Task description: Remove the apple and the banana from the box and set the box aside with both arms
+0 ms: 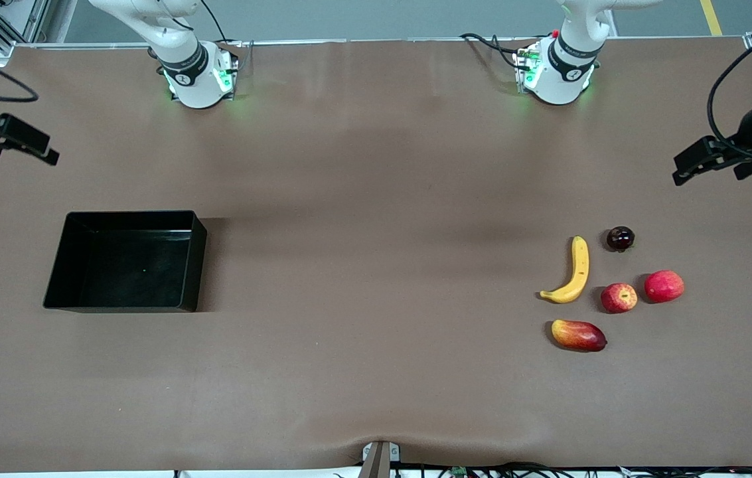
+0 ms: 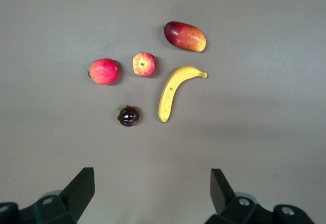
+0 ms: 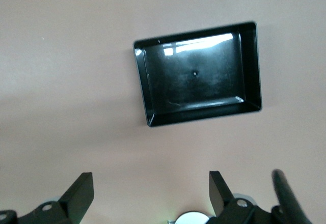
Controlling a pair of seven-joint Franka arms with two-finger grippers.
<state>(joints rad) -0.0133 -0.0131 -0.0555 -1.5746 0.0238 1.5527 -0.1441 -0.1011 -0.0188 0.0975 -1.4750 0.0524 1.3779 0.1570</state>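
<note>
Front view: glossy black box (image 1: 125, 262) (shallow).

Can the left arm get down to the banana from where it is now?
Probably yes. The left gripper hangs open above the fruits, and the banana lies bare on the table, apart from the apple, with nothing over it.

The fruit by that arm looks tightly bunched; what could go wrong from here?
The apple lies close beside the banana and a similar red fruit, so the open left gripper might nudge a neighbour or take the wrong one. The box is glossy and may slip when gripped by the open right gripper.
</note>
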